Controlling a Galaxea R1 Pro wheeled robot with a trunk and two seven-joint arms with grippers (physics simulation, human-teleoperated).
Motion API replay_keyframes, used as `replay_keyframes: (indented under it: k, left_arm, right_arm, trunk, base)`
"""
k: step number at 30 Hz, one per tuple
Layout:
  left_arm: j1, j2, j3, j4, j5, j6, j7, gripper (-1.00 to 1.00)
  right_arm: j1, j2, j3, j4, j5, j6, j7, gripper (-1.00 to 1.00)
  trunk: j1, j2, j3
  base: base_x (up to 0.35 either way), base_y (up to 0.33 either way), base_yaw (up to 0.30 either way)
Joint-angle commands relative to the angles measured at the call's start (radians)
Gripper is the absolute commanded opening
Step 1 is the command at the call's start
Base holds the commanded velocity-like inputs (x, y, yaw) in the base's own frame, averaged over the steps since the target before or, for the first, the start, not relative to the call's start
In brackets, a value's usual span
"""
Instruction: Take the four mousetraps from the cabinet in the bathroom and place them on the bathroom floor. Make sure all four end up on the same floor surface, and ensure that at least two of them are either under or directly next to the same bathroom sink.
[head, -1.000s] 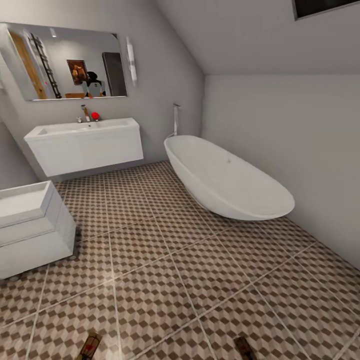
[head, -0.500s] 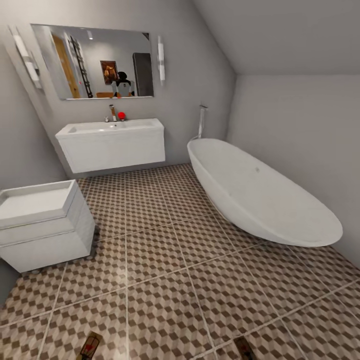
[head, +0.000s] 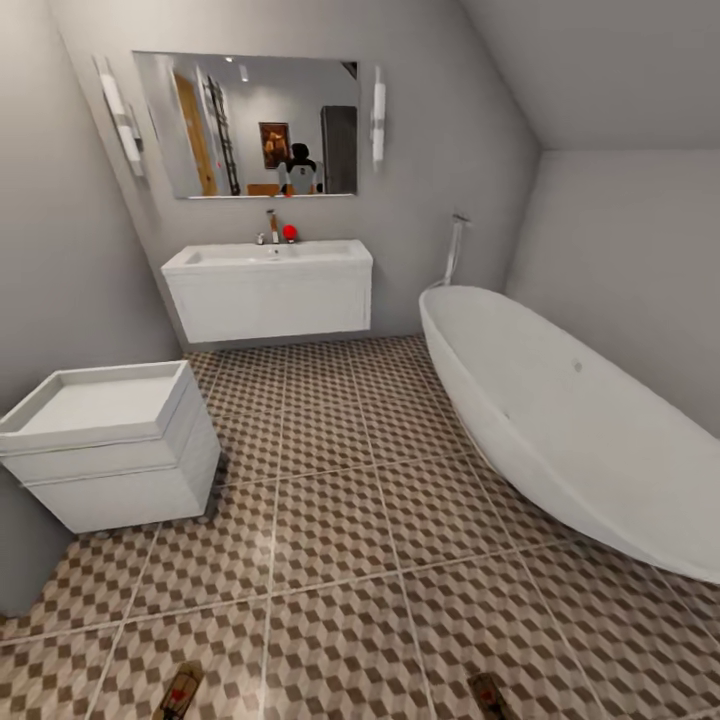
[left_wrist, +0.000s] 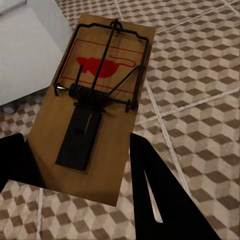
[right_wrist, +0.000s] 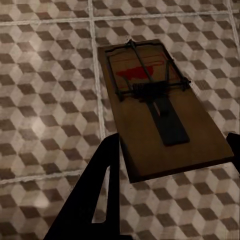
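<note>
Two mousetraps are in hand, each a tan board with dark wire and a red spot. In the left wrist view, my left gripper (left_wrist: 82, 175) is shut on one mousetrap (left_wrist: 100, 90) above the bathroom floor (left_wrist: 200, 75). The right gripper (right_wrist: 170, 170) is shut on the other mousetrap (right_wrist: 155, 110). Both traps peek in at the head view's lower edge, the left one (head: 180, 690) and the right one (head: 490, 695). The bathroom sink (head: 267, 280) hangs on the far wall across the patterned floor (head: 330, 520). The cabinet is out of view.
A white oval bathtub (head: 560, 420) runs along the right wall. A low white unit with a recessed top (head: 110, 440) stands at the left wall. A mirror (head: 255, 125) hangs above the sink. Open tiles lie between the unit and the tub.
The whole head view has swung, so the sink, tub and white unit sit further right in the picture. Both traps stay held at its lower edge.
</note>
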Motion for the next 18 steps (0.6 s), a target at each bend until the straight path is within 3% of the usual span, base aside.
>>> replay_keyframes:
  k: [1,7,18]
  left_arm:
    - [-0.001,-0.001,-0.008,0.002,0.0,-0.001,0.011,-1.0]
    - [-0.001,-0.001,-0.008,0.002,0.0,-0.001,0.011,-1.0]
    - [-0.001,-0.001,-0.008,0.002,0.001,-0.001,0.011,-1.0]
  right_arm:
    - [0.0,0.001,-0.004,0.0,0.008,-0.003,0.0,-1.0]
    - [0.0,0.001,-0.004,0.0,0.008,-0.003,0.0,-1.0]
    - [0.0,0.0,-0.005,0.0,0.008,-0.003,0.0,-1.0]
  trunk:
    - [0.001,0.0,-0.001]
    - [0.001,0.0,-0.001]
    - [0.001,0.0,-0.001]
  base:
    - [0.336,-0.117,0.284]
    - [0.336,-0.118,0.253]
    - [0.336,-0.123,0.023]
